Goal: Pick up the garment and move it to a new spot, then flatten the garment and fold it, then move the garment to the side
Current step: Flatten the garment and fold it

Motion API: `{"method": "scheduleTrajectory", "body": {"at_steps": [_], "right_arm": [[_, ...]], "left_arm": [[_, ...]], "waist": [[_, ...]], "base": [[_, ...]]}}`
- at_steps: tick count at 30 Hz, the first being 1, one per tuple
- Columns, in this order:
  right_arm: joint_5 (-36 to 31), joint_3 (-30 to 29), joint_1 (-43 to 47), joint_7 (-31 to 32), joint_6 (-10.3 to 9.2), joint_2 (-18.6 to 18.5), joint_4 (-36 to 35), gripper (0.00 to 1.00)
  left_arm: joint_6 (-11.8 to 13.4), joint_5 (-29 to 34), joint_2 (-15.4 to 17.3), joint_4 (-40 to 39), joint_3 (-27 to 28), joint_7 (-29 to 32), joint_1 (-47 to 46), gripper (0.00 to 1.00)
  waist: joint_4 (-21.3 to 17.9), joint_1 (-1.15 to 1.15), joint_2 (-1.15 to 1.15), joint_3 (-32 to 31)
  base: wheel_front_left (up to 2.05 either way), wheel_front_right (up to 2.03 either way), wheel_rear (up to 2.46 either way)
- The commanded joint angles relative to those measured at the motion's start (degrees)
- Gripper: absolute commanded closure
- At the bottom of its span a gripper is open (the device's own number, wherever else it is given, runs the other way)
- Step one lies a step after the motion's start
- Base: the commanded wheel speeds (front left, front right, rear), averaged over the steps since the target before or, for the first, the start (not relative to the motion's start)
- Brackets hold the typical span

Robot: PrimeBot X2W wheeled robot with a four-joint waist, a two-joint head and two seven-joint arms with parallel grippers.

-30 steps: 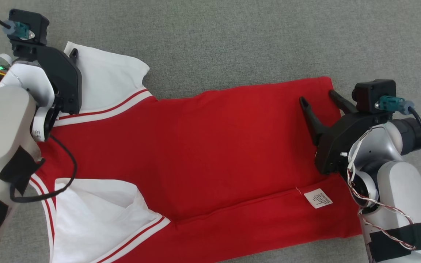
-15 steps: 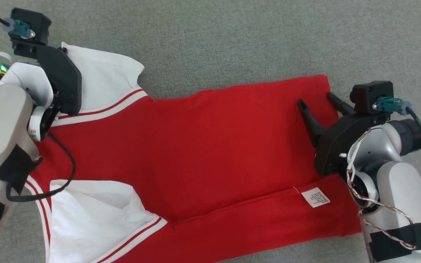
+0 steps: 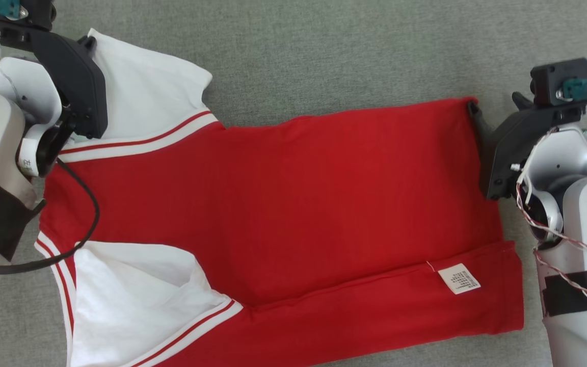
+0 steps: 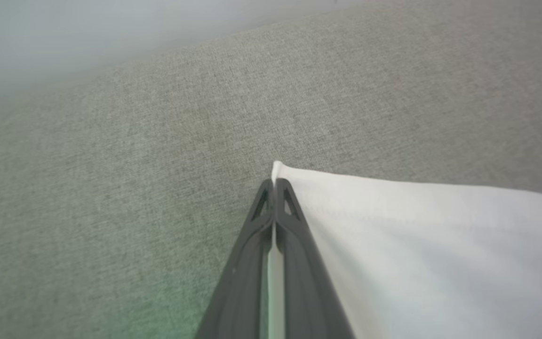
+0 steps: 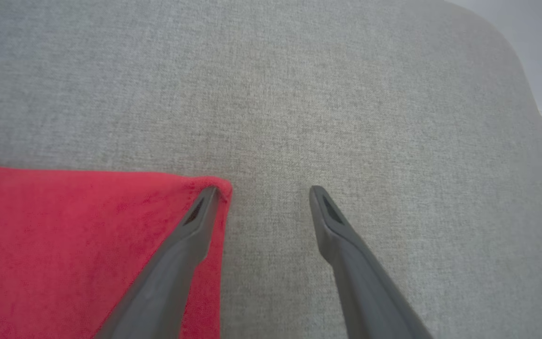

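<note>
Garment [image 3: 293, 204]: laid flat on the grey bench [image 3: 324, 46]; the white sleeves are spread at the robot's left, the red hem at its right; the near edge is turned over, so that a label [image 3: 458, 279] is shown.
Left claw [image 4: 274, 188]: clenched on the far corner of the upper sleeve [image 3: 156, 97]; a thin strip of white cloth is seen pinched between the fingers in the left wrist view.
Right claw [image 5: 262, 193]: released, nothing held; one finger is laid at the far hem corner [image 5: 179, 186], the other is set over bare bench just beside it.
Step, as judged: the two far corners are being taken so that the garment can be lifted or folded; only one is secured.
Risk at the right: the corner is placed under a finger rather than between the two; if the claw is shut as it stands, cloth may be pushed aside and nothing caught.
Risk at the left: only the very edge of the sleeve is gripped; it could be pulled free once weight is taken.
Risk in lifting: if one side is raised alone, the body would be dragged askew and the turned edge undone; the rumpled lower sleeve [image 3: 135, 295] could be creased further.
</note>
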Motion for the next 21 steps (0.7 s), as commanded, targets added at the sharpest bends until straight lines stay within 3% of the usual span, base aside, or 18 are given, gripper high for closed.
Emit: {"method": "scheduleTrajectory", "body": {"at_steps": [1, 13, 14, 15, 16, 17, 21], "right_arm": [[-0.3, 0.1, -1.2, 0.7, 0.05, -0.2, 0.5, 0.00], [4.0, 4.5, -1.8, 3.7, 0.07, -1.2, 2.4, 0.00], [4.4, 5.0, -1.8, 4.1, 0.07, -1.6, 2.6, 0.40], [4.6, 5.3, -1.9, 4.3, 0.07, -1.9, 2.8, 0.59], [4.8, 5.5, -2.0, 4.3, 0.07, -2.2, 2.8, 0.89], [4.8, 5.6, -2.1, 4.1, 0.07, -2.4, 2.9, 1.00], [4.5, 5.7, -1.9, 2.7, 0.06, -3.1, 2.7, 1.00]], "left_arm": [[0.1, 0.2, 0.8, -0.7, -0.2, 0.3, -0.7, 1.00], [1.4, -0.3, 2.0, -3.4, -0.4, 1.3, 1.2, 1.00], [1.4, -0.4, 1.9, -3.5, -0.4, 1.2, 1.2, 1.00], [1.5, -0.4, 1.7, -3.5, -0.4, 1.0, 1.1, 1.00], [1.5, -0.5, 1.5, -3.5, -0.4, 0.8, 1.2, 1.00], [1.6, -0.6, 1.4, -3.5, -0.4, 0.6, 1.3, 1.00], [1.6, -0.9, 0.7, -3.5, -0.1, -1.5, 2.0, 1.00]], "waist": [[0.5, 0.00, 0.00, 0.7], [1.1, 0.00, 0.00, 1.0], [1.1, 0.00, 0.00, 1.0], [1.2, 0.00, 0.00, 1.0], [1.2, 0.00, 0.00, 1.0], [1.3, 0.00, 0.00, 0.9], [1.6, 0.00, 0.00, 0.2]], "base": [[0.00, 0.00, 0.00], [0.00, 0.00, 0.00], [0.00, 0.00, 0.00], [0.00, 0.00, 0.00], [0.00, 0.00, 0.00], [0.00, 0.00, 0.00], [0.00, 0.00, 0.00]]}}
